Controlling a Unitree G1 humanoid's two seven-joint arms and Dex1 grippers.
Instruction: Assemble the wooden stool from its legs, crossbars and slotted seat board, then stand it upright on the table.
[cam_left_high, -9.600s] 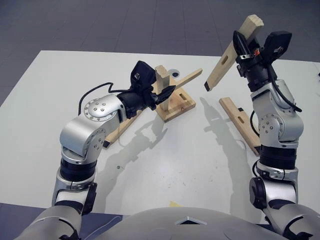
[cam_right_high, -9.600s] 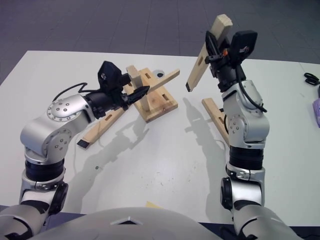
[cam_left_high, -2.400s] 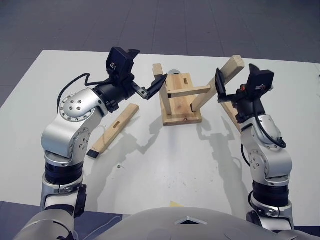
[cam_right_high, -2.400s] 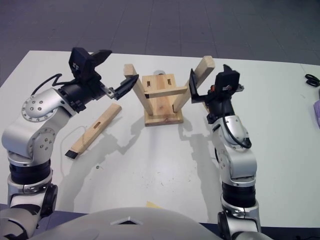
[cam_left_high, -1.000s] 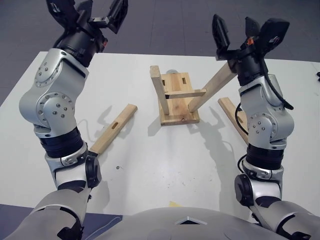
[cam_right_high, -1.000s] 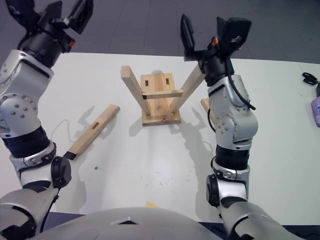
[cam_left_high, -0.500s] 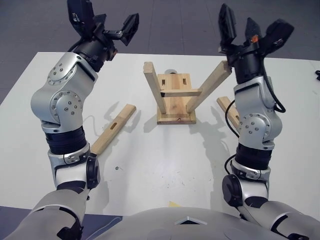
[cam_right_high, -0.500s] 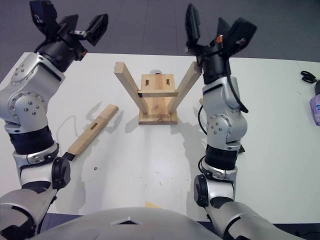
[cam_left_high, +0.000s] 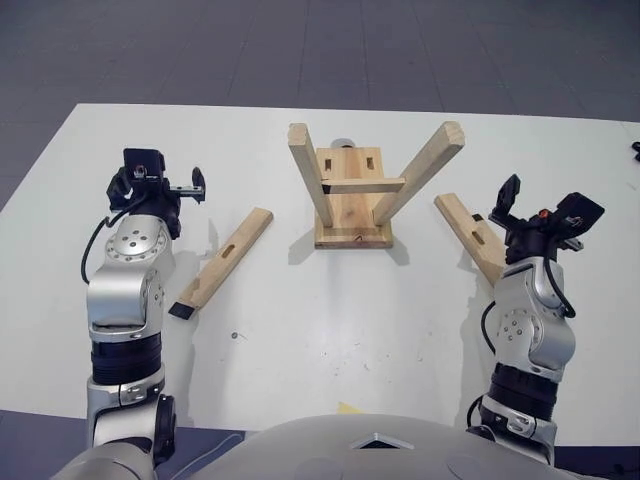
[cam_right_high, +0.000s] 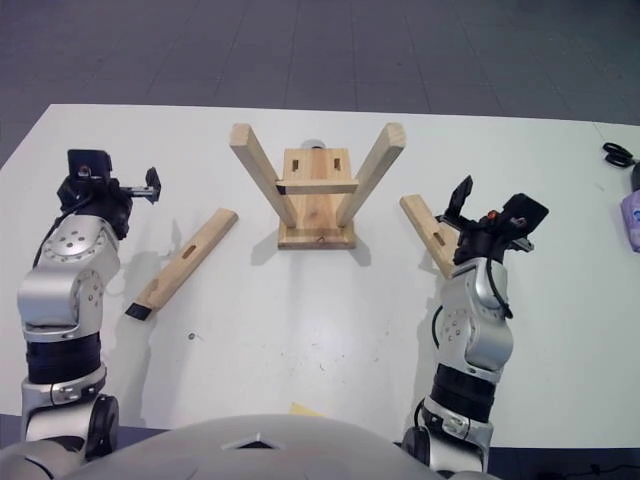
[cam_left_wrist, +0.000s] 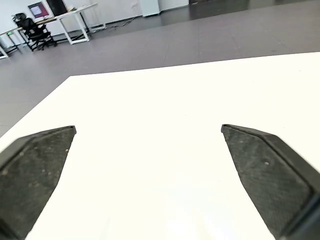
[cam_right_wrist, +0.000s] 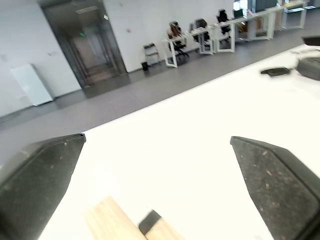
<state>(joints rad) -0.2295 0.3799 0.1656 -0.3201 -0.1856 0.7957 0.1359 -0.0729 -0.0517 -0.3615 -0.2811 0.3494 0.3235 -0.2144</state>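
The slotted seat board lies on the white table at the back middle. Two legs rise from it in a V, the left leg and the right leg, joined by a crossbar. One loose leg lies left of it, another loose leg lies to its right. My left gripper hangs open at the table's left side, empty. Just right of the right loose leg, my right gripper is open, holding nothing; that leg's end shows below it.
Black scissors and a purple object lie at the far right edge. A small round fitting sits behind the seat board. A yellow scrap lies at the front edge. The front middle of the table is nearly bare.
Both arms have dropped from high above the table to low at its sides, grippers still open. The right gripper had let go of the right leg earlier; the assembly stays put.
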